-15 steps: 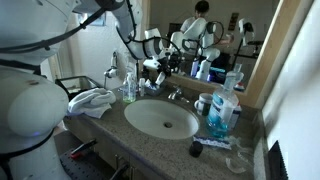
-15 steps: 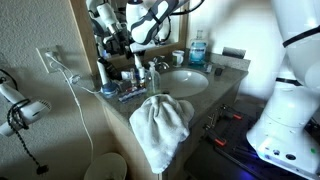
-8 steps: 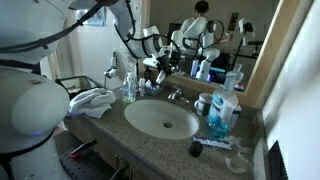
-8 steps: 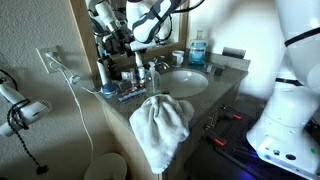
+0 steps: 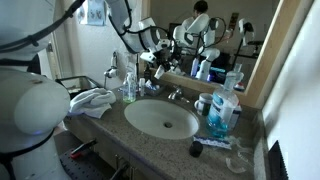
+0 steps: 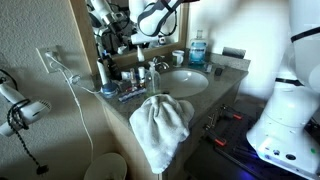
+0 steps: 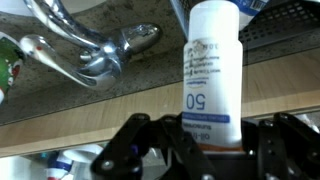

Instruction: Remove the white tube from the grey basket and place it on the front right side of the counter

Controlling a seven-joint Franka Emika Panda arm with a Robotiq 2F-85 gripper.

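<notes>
In the wrist view my gripper (image 7: pixel 205 150) is shut on the white tube (image 7: pixel 213 70), a plain white squeeze tube with blue print and the number 50. It stands upright between the black fingers. Behind it are the chrome faucet (image 7: pixel 100 52) and the dark mesh of the grey basket (image 7: pixel 290 22). In both exterior views the gripper (image 5: pixel 153 60) (image 6: pixel 150 22) hangs above the back of the speckled counter (image 5: pixel 130 132), behind the oval white sink (image 5: pixel 162 119). The tube is small but can be made out there.
A white towel (image 5: pixel 92 100) (image 6: pixel 160 122) lies at one counter end. A clear bottle of blue liquid (image 5: pixel 222 110) (image 6: pixel 198 50) stands at the other end. More bottles (image 5: pixel 130 86) stand by the mirror. A hair dryer (image 6: pixel 20 110) hangs on the wall.
The arm and gripper have risen a little above the back of the counter, with the tube still held. Nothing else has moved.
</notes>
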